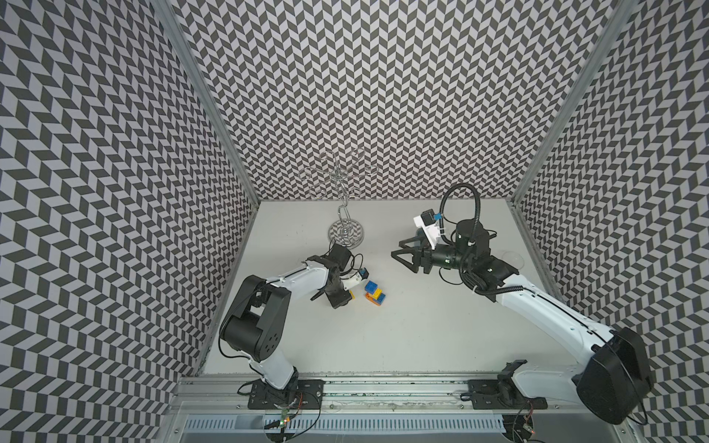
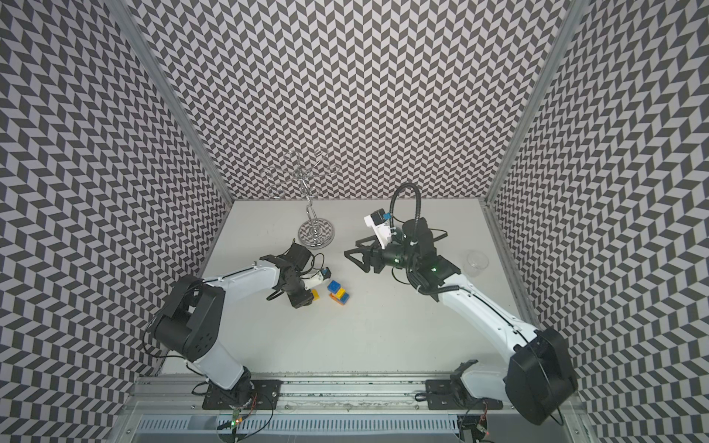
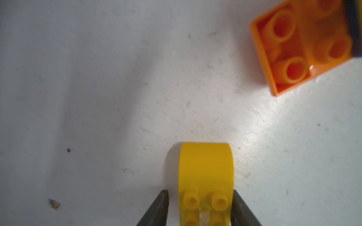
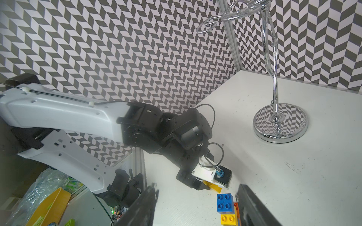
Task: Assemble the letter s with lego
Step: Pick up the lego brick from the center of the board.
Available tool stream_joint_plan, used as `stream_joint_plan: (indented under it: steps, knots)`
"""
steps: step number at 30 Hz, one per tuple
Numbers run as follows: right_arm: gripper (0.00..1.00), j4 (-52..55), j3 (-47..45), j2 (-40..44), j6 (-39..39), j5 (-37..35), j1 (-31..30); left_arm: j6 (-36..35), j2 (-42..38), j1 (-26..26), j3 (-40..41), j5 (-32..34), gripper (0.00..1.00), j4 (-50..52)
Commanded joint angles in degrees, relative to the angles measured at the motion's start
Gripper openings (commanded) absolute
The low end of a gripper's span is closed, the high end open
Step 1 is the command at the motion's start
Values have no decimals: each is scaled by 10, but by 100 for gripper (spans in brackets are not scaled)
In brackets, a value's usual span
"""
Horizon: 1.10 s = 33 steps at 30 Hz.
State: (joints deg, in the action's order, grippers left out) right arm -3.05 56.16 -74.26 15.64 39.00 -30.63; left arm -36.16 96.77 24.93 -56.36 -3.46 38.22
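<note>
Right under the left wrist lens, a loose yellow brick (image 3: pixel 205 168) lies on the white table (image 3: pixel 98 97), studs toward the camera, sitting between the tips of the left end effector (image 3: pixel 200 192). The jaws are parted a little. One finger (image 3: pixel 159 207) stands clear of the brick with a sliver of table showing, the other sits right against its side, so there is no squeeze on it. Near it, the orange brick (image 3: pixel 299 45) shows its hollow underside. In both top views that orange piece belongs to the half-built stack (image 1: pixel 375 294), blue and yellow joined to it, lying mid-table just beside the left wrist. Well apart, the right end effector (image 1: pixel 403 255) hangs in the air, jaws wide, holding nothing.
</note>
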Motion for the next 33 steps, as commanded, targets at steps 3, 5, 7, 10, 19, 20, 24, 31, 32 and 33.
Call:
stream_joint_plan:
  steps: [3, 5, 7, 10, 19, 20, 24, 31, 32, 33]
  knots:
    - [67, -15, -4, 5, -14, 0, 1, -2, 19, -3, -18, -12, 44, 16]
    - [67, -15, -5, 4, -16, -1, 2, -2, 15, -3, -13, -18, 44, 17]
    - [67, -14, -5, 4, -17, -3, 3, -2, 8, -3, -3, -16, 44, 14]
    - [67, -16, -6, 3, -16, -2, 3, -2, -3, -3, 5, -14, 39, 13]
    - [66, -16, -6, 1, -18, 2, 4, -1, 0, -6, 9, -30, 25, 12]
    - [66, -15, -6, 2, -20, 3, 4, 0, 0, -6, 5, -32, 23, 14]
    - [66, -1, -9, 13, -57, -2, 4, 3, -11, -23, -29, -72, 15, 24]
    - [66, -5, -100, 34, -176, 5, 4, 35, -69, -89, -78, -162, 11, 6]
    - [67, -19, -121, 38, -175, 2, 4, 38, -77, -94, -89, -166, 12, 5]
    - [67, -34, -139, 43, -177, 1, 3, 38, -82, -96, -100, -166, 12, 7]
